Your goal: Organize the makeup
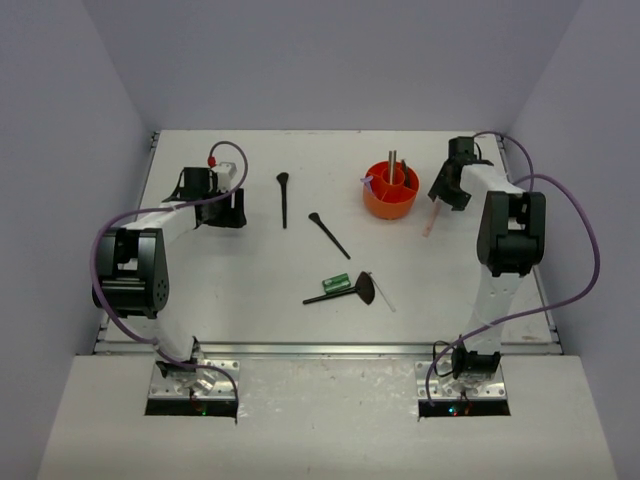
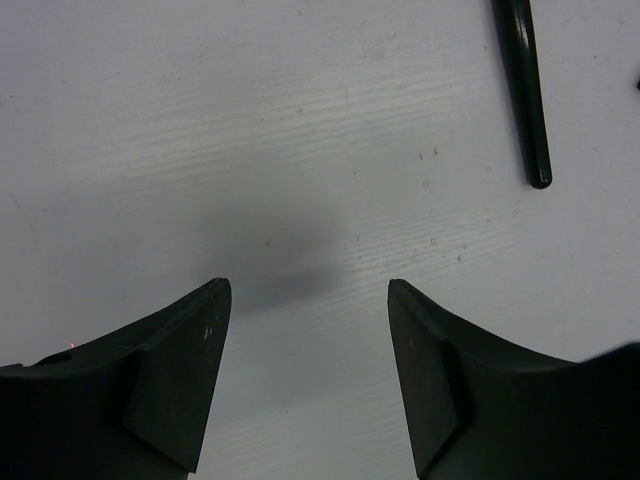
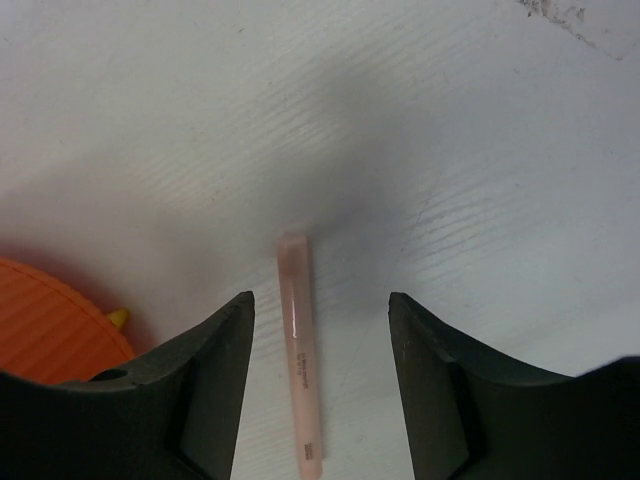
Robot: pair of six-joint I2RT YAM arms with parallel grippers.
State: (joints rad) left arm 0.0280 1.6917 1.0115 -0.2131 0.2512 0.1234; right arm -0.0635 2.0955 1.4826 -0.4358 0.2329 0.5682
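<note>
The makeup lies scattered on the white table. A pink stick [image 3: 300, 360] lies flat between the fingers of my right gripper [image 3: 320, 300], nearer the left finger and touching neither; the gripper is open. From above, the pink stick [image 1: 430, 220] pokes out below the right gripper [image 1: 450, 192]. My left gripper [image 2: 308, 290] hangs open over bare table, with a black brush handle [image 2: 525, 90] off to its upper right. In the top view the left gripper [image 1: 232, 208] sits left of that black brush [image 1: 284, 198]. Mid-table lie a second black brush [image 1: 328, 234], a fan brush [image 1: 352, 291] and a green tube [image 1: 334, 283].
The round orange compartmented cup [image 1: 390, 197] stands just left of the right gripper, with thin sticks [image 1: 393, 162] upright inside; its rim [image 3: 50, 325] shows at the left of the right wrist view. A thin white stick [image 1: 384, 296] lies beside the fan brush. Walls enclose the table on three sides.
</note>
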